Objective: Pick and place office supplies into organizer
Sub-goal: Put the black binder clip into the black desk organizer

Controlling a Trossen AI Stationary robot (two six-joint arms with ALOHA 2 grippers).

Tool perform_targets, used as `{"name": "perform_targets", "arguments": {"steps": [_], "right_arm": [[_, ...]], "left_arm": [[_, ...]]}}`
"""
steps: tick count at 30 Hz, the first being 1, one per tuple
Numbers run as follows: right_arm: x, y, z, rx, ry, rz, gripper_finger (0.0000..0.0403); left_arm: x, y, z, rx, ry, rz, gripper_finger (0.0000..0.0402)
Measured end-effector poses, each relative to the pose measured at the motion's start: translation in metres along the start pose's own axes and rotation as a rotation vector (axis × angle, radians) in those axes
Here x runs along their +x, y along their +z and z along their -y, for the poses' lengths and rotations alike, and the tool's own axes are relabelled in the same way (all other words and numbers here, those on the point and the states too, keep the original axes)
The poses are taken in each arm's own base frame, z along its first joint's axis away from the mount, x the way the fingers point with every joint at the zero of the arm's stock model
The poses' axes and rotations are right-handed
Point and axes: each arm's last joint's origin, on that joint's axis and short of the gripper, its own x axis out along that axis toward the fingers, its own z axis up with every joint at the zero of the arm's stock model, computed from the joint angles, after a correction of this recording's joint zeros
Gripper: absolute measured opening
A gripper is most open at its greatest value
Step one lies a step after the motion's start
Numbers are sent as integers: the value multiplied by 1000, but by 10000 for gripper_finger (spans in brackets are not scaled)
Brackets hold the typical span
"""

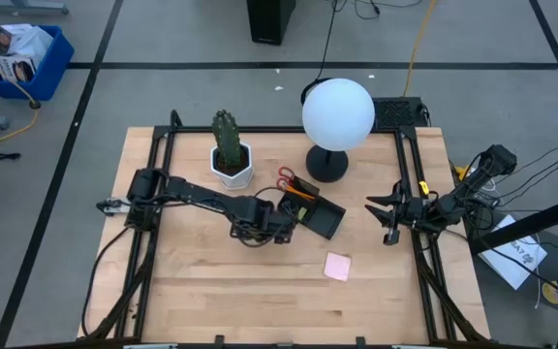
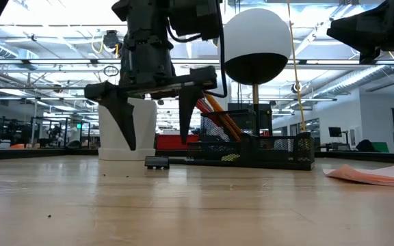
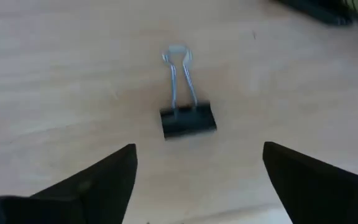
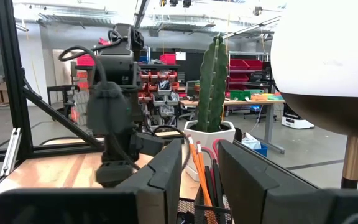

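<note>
A small black binder clip (image 3: 188, 118) lies flat on the wooden table, its wire handles (image 3: 179, 68) stretched out from the body. My left gripper (image 3: 199, 152) hangs open right above it, pointing down, one finger on each side and clear of it; in the low view the clip (image 2: 157, 162) sits between the fingertips of that gripper (image 2: 158, 143). The black organizer (image 1: 320, 215) stands just right of that gripper (image 1: 269, 231), holding red-handled scissors (image 1: 287, 177) and orange pencils (image 1: 299, 192). A pink sticky-note pad (image 1: 337, 267) lies nearer the front. My right gripper (image 1: 386, 221) waits at the table's right edge, open and with nothing in it.
A white hexagonal pot with a cactus (image 1: 231, 155) stands behind the left arm. A lamp with a white globe (image 1: 338, 114) on a black base stands behind the organizer. Bare wood stretches across the table's front and left.
</note>
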Motion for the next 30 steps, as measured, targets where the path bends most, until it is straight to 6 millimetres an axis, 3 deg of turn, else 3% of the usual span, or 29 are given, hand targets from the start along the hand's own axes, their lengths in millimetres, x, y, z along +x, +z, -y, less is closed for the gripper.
{"name": "perform_targets", "arguments": {"steps": [5, 21, 30], "right_arm": [[0, 0, 0, 0, 0, 0, 100], [0, -1, 0, -7, 1, -5, 100], [0, 0, 0, -2, 0, -1, 100]], "left_arm": [[5, 11, 0, 0, 17, -1, 345], [30, 14, 0, -24, 74, -46, 313], [32, 15, -1, -39, 91, -47, 250]]}}
